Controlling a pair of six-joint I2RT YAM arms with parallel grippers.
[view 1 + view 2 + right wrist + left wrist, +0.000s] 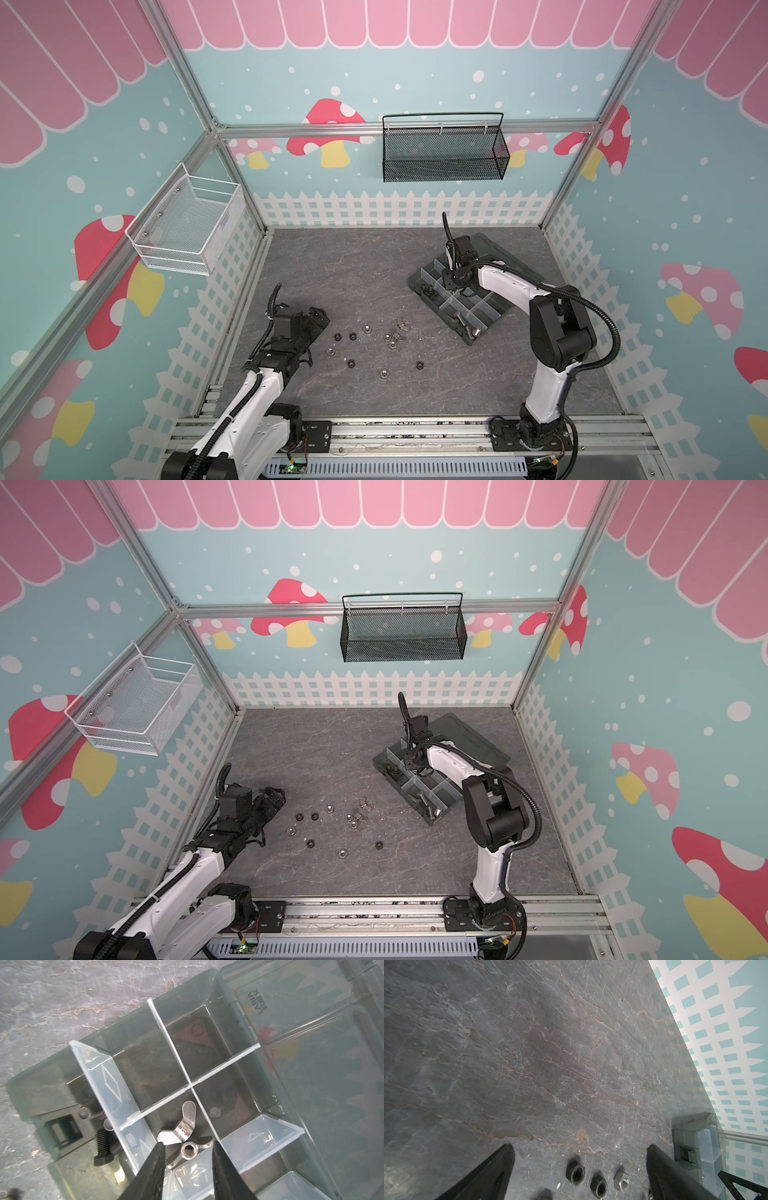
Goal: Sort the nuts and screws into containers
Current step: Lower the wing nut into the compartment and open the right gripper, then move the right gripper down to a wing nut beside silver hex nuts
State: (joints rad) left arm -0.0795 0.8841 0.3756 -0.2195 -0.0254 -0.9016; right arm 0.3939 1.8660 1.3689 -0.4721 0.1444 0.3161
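Two shiny silver wing nuts (pixel 185 1124) lie in one compartment of the dark grey translucent plastic organizer box (pixel 133 1022). They sit directly beneath the right gripper (pixel 188 1143), whose jaws stand apart and clasp nothing, and a black hex-head screw (pixel 104 1147) lies in the neighbouring compartment beyond a whitish divider (pixel 116 1088). Left gripper (pixel 580 1146) hangs fully spread over the grey stone-patterned tabletop (pixel 550 1064), with two black hexagonal nuts (pixel 575 1172) and one silver hexagonal nut (pixel 622 1180) lying loose just ahead of its fingers.
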